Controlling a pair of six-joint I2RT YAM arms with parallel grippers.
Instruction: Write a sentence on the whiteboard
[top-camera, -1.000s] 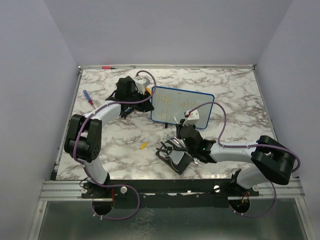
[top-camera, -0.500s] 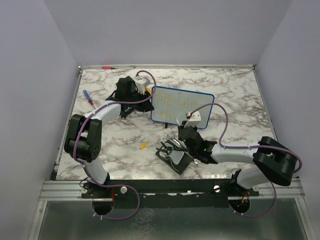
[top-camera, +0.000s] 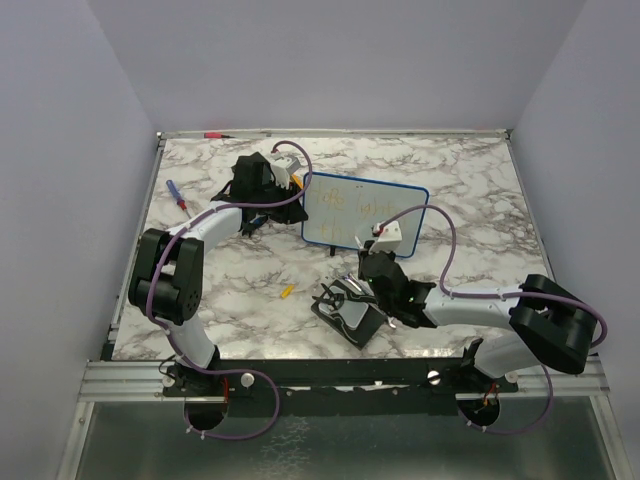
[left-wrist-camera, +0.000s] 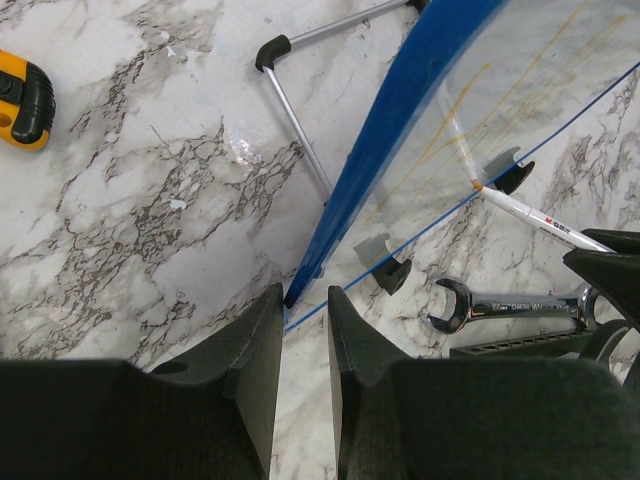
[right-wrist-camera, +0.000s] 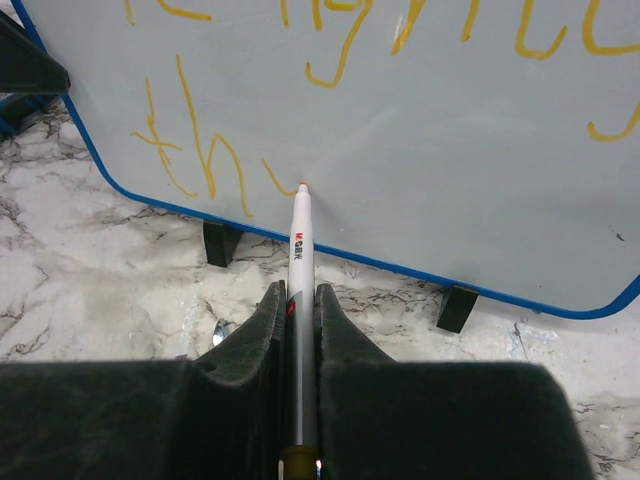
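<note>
The right claw (right-wrist-camera: 298, 295) is squeezing a white marker (right-wrist-camera: 301, 235) tight between its two fingers. The marker is pointing straight ahead at the whiteboard (right-wrist-camera: 470, 170). The whiteboard is standing up on its little black feet near the middle of the desk (top-camera: 250, 270), a bit toward the far edge, and it is facing the right arm. The marker's orange tip is touching the board low down near its left corner, just to the right of the letters "th". Those letters are starting the second line of the sentence (right-wrist-camera: 195, 130), which is showing in thin orange-yellow strokes, and the first line is sitting above it. So the writing is looking partly done. I think the next strokes are going to go to the right, along the long side of the board, where it is blank. The left claw (left-wrist-camera: 300, 300) is almost closed. It seems to be pinching the blue rim at the board's left end, likely holding it steady. The right arm is the one doing the writing.
</note>
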